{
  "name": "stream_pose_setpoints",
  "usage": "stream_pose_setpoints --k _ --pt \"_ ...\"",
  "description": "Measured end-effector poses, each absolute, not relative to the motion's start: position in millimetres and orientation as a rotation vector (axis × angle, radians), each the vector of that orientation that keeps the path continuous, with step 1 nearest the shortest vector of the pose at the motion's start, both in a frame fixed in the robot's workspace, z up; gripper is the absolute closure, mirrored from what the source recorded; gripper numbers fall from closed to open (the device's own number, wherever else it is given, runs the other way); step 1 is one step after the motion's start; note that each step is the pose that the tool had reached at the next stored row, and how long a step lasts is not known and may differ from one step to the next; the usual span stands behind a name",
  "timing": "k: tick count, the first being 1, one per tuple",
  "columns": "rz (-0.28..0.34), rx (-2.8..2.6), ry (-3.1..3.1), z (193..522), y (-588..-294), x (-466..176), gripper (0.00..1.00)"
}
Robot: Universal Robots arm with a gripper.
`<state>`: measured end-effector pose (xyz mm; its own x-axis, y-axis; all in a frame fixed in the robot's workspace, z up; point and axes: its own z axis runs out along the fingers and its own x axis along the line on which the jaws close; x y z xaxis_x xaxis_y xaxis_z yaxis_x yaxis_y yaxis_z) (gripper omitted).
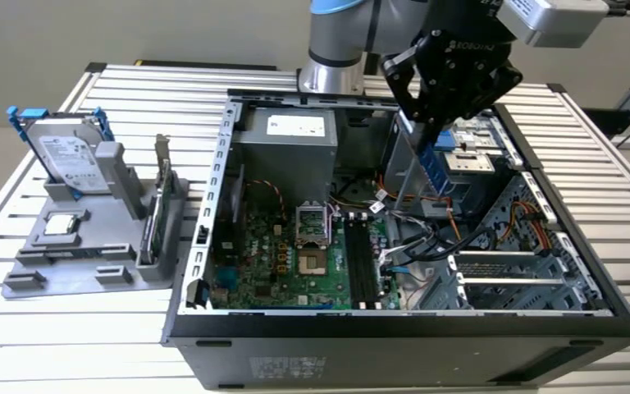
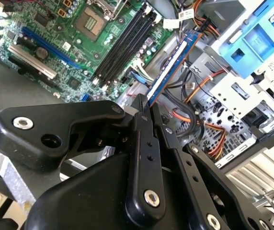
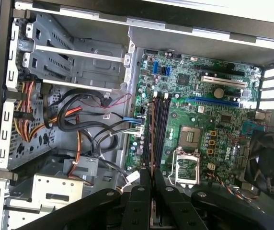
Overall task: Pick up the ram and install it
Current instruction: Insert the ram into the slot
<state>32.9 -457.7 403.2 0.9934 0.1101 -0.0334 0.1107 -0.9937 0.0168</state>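
My black gripper (image 1: 438, 131) hangs over the open computer case (image 1: 200, 271), shut on the ram (image 1: 435, 171), a narrow blue stick pointing down from the fingers. In the second wrist view the ram (image 2: 173, 62) sticks out of the gripper (image 2: 145, 104) above the cables, beside the black memory slots (image 2: 122, 43). In the first wrist view I see the ram (image 3: 151, 134) edge-on past the gripper (image 3: 150, 176), lined up close to the slots (image 3: 162, 129). In the exterior view the slots (image 1: 361, 264) sit on the green motherboard (image 1: 282, 263), lower and toward that view's left of the ram.
A grey holder (image 1: 69, 263) at the exterior view's left carries a hard drive (image 1: 69, 156) with blue rails and an upright expansion card (image 1: 157, 213). Inside the case are a power supply (image 1: 288, 135), a cable bundle (image 1: 435, 238), a drive cage (image 1: 512, 279) and a fan (image 3: 271, 163).
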Motion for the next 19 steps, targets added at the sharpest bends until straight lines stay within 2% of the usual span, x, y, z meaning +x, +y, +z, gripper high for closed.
stream_pose_setpoints --k 19 --pt "-0.051 3.119 0.160 389.5 -457.7 32.9 1.00"
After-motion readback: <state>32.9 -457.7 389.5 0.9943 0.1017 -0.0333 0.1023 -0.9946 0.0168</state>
